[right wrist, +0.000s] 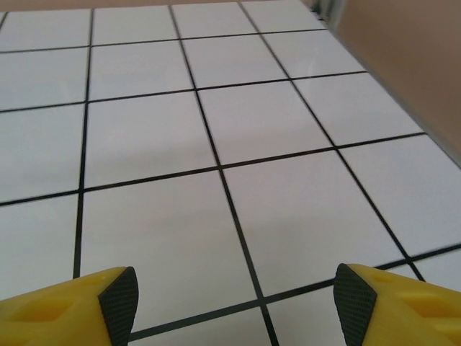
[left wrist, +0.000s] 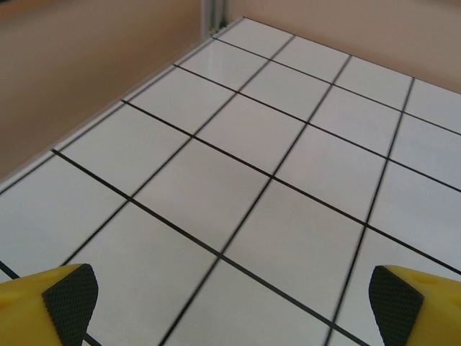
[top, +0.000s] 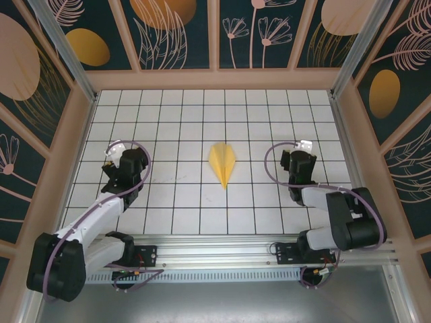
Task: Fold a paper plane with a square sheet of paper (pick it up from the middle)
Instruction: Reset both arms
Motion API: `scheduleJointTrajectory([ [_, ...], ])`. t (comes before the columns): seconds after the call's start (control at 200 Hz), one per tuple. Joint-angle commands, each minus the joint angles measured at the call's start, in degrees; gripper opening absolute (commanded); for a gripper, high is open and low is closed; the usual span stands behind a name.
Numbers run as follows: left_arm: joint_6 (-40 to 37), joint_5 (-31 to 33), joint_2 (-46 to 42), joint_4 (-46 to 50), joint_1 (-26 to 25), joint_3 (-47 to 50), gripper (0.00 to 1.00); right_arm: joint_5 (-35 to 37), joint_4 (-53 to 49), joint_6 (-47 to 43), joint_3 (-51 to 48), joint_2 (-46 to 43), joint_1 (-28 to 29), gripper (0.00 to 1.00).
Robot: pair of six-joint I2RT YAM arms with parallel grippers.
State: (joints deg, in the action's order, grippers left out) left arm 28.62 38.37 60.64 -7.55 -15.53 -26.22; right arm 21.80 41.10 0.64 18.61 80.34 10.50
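Note:
The yellow square sheet of paper lies flat on the white grid table (top: 168, 121), folded into a slim paper plane (top: 223, 163) whose pointed tip faces the near edge. It rests at the table's middle, apart from both arms. My left gripper (top: 116, 156) hovers about three tiles to its left. In the left wrist view this gripper (left wrist: 230, 306) is open, with bare tiles between its yellow fingertips (left wrist: 68, 295). My right gripper (top: 300, 153) is about two tiles to the plane's right. Seen from the right wrist, it (right wrist: 234, 303) is open over bare tiles, holding nothing.
Tan wooden walls (top: 215, 79) edge the table at the back and on both sides. The left wall (left wrist: 86, 65) runs close beside my left gripper, and the right wall (right wrist: 410, 58) close beside my right one. A metal rail (top: 222, 245) lines the near edge.

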Motion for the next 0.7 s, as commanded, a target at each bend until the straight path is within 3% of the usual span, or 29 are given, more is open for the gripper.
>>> scheduleJointTrajectory([
  [0.0,-6.0,3.1,1.7,-12.6,1.5,1.9,0.99,-11.1,16.2,-7.5,-0.6,2.2,-1.3,0.73],
  [0.085,-9.3,5.0,3.1,-16.4,1.7,2.5,0.98,-15.9,23.6,-10.5,-3.6,3.3,-2.0,0.75],
  [0.23,-15.7,2.4,5.5,-28.8,2.1,6.0,0.99,-24.1,20.9,-3.9,-2.1,3.7,-9.5,0.74],
  [0.305,-18.9,0.5,8.0,-37.0,2.2,8.3,0.99,-29.3,28.0,-1.5,-4.3,7.1,-12.9,0.76],
  [0.34,-20.8,-0.2,9.5,-40.4,2.2,9.2,0.99,-28.4,32.3,0.1,-5.8,8.5,-14.0,0.77],
  [0.43,-23.2,-2.6,11.9,-45.9,2.5,10.7,0.98,-22.5,30.4,0.0,-5.4,8.0,-12.2,0.75],
  [0.44,-23.4,-3.2,12.2,-47.0,2.6,11.0,0.99,-21.6,30.2,0.2,-5.3,8.0,-12.1,0.77],
  [0.47,-23.7,-4.7,13.4,-50.4,3.1,11.8,0.98,-21.2,30.8,0.3,-5.5,8.1,-12.0,0.97],
  [0.485,-23.5,-5.2,14.2,-52.2,3.2,12.2,0.98,-21.2,30.8,0.3,-5.5,8.1,-11.9,0.98],
  [0.555,-25.9,-7.8,18.6,-56.8,3.9,11.9,0.98,-21.2,30.7,0.3,-5.5,7.9,-11.8,0.99],
  [0.605,-27.9,-9.8,19.9,-54.8,4.2,9.9,0.99,-19.1,31.1,0.4,-5.7,7.9,-11.6,0.99],
  [0.696,-28.9,-11.6,22.9,-62.7,6.3,11.7,0.98,-16.8,31.8,0.9,-6.0,8.0,-11.1,0.99],
])
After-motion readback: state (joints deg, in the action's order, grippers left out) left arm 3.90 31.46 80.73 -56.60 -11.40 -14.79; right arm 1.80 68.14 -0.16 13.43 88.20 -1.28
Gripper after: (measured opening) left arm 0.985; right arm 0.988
